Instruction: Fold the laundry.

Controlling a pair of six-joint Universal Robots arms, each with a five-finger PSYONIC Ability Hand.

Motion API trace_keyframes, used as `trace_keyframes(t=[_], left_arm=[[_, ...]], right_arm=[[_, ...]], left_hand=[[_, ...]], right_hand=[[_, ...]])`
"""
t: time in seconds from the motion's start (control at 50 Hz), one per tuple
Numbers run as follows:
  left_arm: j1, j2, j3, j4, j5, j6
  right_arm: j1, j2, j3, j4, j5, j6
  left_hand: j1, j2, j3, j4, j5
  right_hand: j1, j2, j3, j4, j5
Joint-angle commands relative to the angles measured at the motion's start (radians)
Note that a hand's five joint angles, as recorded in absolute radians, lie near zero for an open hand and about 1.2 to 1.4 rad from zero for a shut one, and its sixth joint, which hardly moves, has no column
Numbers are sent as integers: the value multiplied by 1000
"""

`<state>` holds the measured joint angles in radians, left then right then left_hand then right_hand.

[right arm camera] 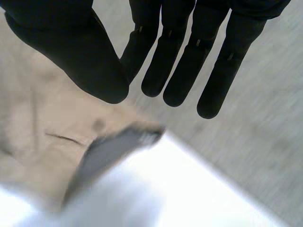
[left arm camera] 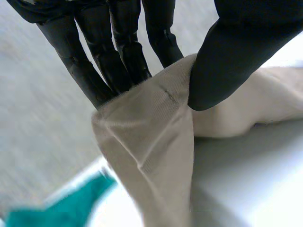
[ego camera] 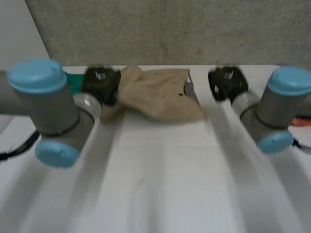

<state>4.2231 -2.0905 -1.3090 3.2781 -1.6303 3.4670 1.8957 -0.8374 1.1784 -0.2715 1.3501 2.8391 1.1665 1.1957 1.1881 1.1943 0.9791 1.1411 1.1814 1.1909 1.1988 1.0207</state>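
A tan garment [ego camera: 160,94] lies bunched at the far middle of the white table [ego camera: 155,184]. My left hand [ego camera: 100,83] is at its left edge. In the left wrist view the straight fingers [left arm camera: 111,66] and the thumb [left arm camera: 222,66] pinch a fold of the tan garment [left arm camera: 151,142], which is lifted off the table. My right hand [ego camera: 227,83] hovers to the right of the garment, apart from it. In its own view the fingers [right arm camera: 189,71] are straight with nothing between them and the thumb, and the tan garment [right arm camera: 38,118] with a dark grey inner band [right arm camera: 113,147] lies under the thumb side.
A green cloth [ego camera: 74,80] lies at the far left behind my left hand, also seen below the lifted fold as a green cloth [left arm camera: 66,210]. A grey wall [ego camera: 160,29] rises behind the table's far edge. A red and dark object [ego camera: 302,121] sits at the right edge.
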Motion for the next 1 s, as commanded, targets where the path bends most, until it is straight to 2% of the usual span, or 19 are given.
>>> trace_keyframes(t=[0.02,0.18,0.24,0.28,0.32,0.36,0.4,0.48,0.62,0.78,0.86,1.0], left_arm=[[-26,61,-140,-147,21,52],[-61,200,-251,-337,70,60],[-61,231,-271,-357,76,61],[-58,254,-276,-350,78,58],[-54,271,-265,-336,78,55],[-55,285,-242,-328,83,52],[-60,296,-195,-330,79,46],[-80,303,-123,-347,72,34],[-95,300,-13,-393,40,7],[-94,297,59,-433,21,-6],[-81,302,60,-433,26,-16],[-69,311,50,-442,29,-62]], right_arm=[[-32,-98,208,122,-8,-153],[-84,-353,342,420,-35,-257],[-95,-391,363,471,-55,-279],[-96,-411,391,471,-75,-284],[-92,-417,409,442,-88,-268],[-70,-419,431,364,-92,-230],[-50,-417,448,296,-88,-198],[12,-382,481,108,-48,-103],[111,-261,455,-28,9,-46],[161,-76,308,-66,142,-61],[160,23,192,-61,225,-61],[152,54,130,-29,250,-38]], left_hand=[[230,201,208,202,243],[230,201,208,202,243],[230,201,208,202,243],[230,201,208,202,243],[230,201,208,202,243],[230,201,208,202,243],[230,201,208,202,243],[230,201,208,202,243],[230,201,208,202,243],[230,201,208,202,243],[230,201,208,202,243],[230,201,208,202,243]], right_hand=[[255,215,205,197,201],[255,215,205,197,201],[255,215,205,197,201],[-90,-130,-140,-148,-144],[-323,-363,-372,-380,-377],[-610,-651,-660,-668,-664],[-746,-786,-796,-804,-800],[-816,-857,-866,-874,-871],[-820,-860,-870,-877,-874],[-708,-749,-758,-766,-763],[-489,-529,-539,-547,-543],[-251,-291,-300,-308,-305]])
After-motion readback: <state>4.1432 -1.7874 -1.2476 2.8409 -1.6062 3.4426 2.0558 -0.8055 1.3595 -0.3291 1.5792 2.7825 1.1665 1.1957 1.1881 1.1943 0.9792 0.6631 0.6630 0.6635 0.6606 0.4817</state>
